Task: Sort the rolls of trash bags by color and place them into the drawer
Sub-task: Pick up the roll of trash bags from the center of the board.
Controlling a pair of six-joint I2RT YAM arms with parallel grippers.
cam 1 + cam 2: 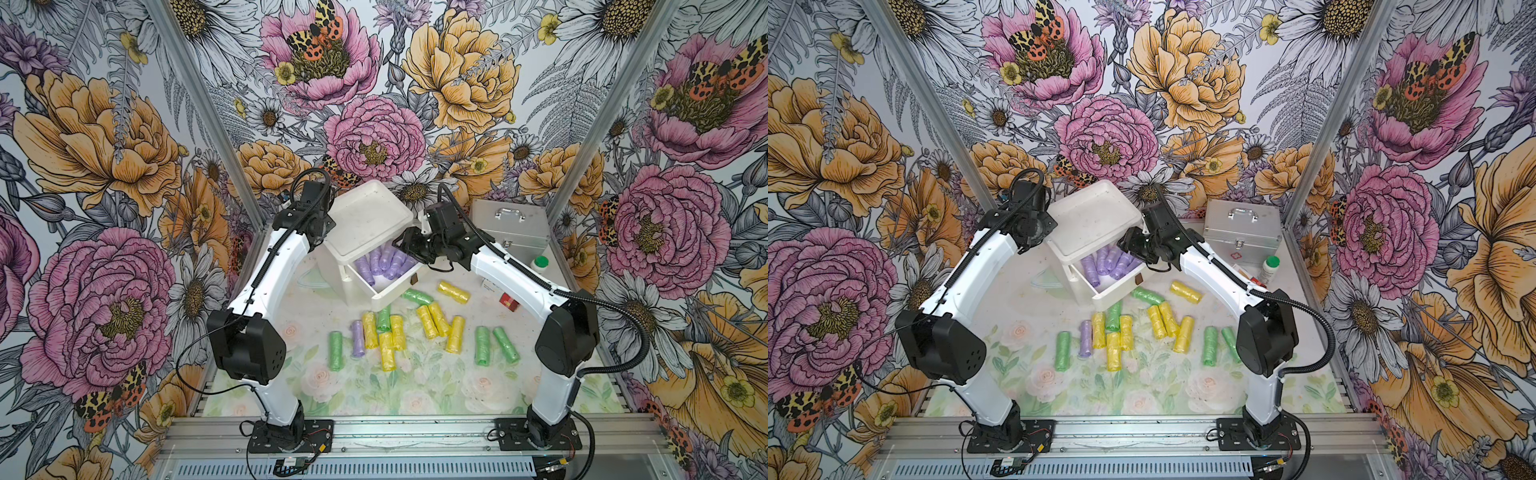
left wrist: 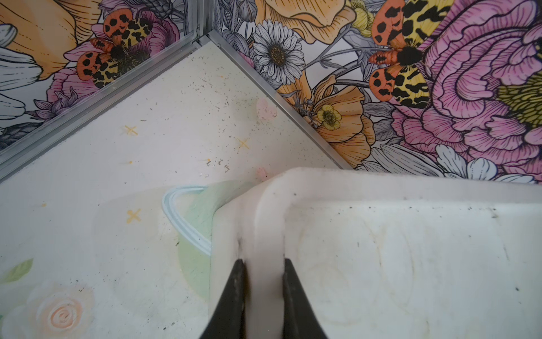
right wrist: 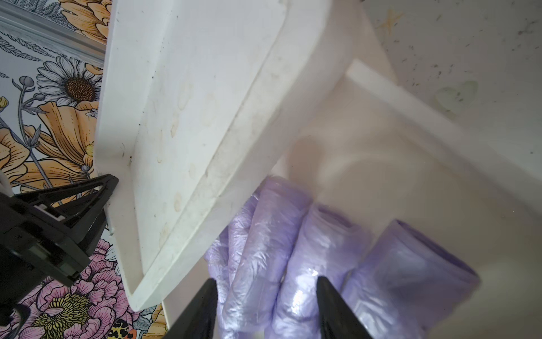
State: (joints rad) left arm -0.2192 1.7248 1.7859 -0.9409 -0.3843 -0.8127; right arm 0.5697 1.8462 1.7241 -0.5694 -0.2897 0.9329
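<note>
Loose: seven yellow rolls, five green, one purple; drawer holds perhaps six.

The pale surface, printed with faint roses and leaves, carries a white drawer chest toward the back, a silver case and a green-capped bottle at the back right, and a small red box nearby. Yellow and green rolls and one purple roll lie scattered before the chest.
</note>
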